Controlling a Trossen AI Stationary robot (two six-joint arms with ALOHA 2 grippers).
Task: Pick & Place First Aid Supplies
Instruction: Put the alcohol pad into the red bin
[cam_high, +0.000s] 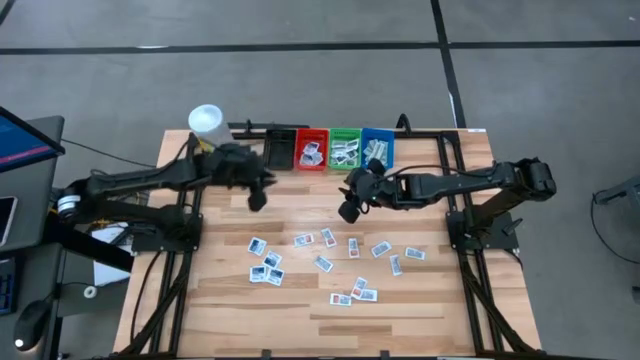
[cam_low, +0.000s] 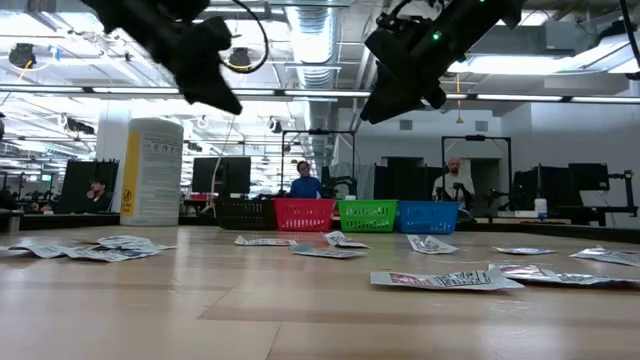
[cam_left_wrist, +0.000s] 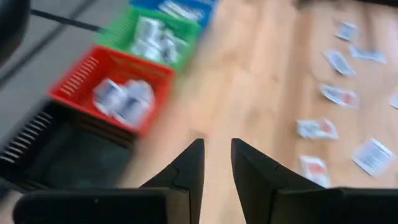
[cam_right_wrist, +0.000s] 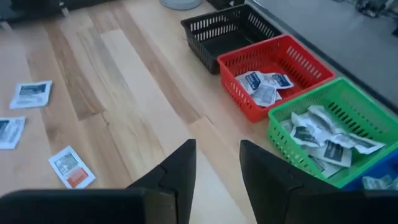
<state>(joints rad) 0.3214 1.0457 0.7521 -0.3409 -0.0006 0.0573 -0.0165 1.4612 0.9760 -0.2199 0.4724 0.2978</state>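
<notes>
The red bin (cam_left_wrist: 112, 93) is blurred in the left wrist view, and the blue bin (cam_right_wrist: 379, 177) is cut off.

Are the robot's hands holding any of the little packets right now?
No. The left gripper and right gripper both hang above the table with nothing between their fingers; the packets lie loose below.
</notes>
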